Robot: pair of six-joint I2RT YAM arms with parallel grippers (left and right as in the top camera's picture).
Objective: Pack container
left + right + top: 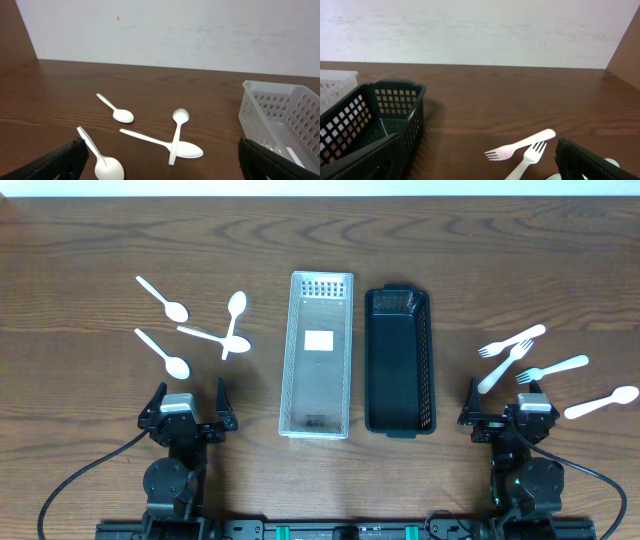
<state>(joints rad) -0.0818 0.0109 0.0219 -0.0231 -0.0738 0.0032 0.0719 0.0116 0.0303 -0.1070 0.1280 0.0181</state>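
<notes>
1. Left tool point(190, 396) and right tool point(500, 411) both sit at the near edge of the surface point(90, 260) with fingers spread wide, pinching nothing.
2. Dark brown wood grain covers the surface. A white wall point(200, 30) rises at its far edge, with a small red mark high up in the left wrist view. A brown panel closes the left side of that view and the right side of the right wrist view.
3. White basket point(290, 355) and dark basket point(432, 360) stand side by side at the centre, long sides parallel, just apart. A white label lies on the white one's floor.
4. Spoons point(177, 311) lie on the surface left of the white basket; forks point(512, 340) and one more spoon lie right of the dark one. All are outside the baskets.
5. Hard to see:
   - The left wrist view cuts the white basket off at its right edge.
   - The right wrist view cuts the dark basket at the left and bottom, and shows only a corner of the white one.
   - One fork's handle runs off the bottom there.
   - The white piece point(602, 402) nearest the right edge is a spoon.
6. Count: two baskets, five spoons (two crossed), three forks, two tools.
</notes>
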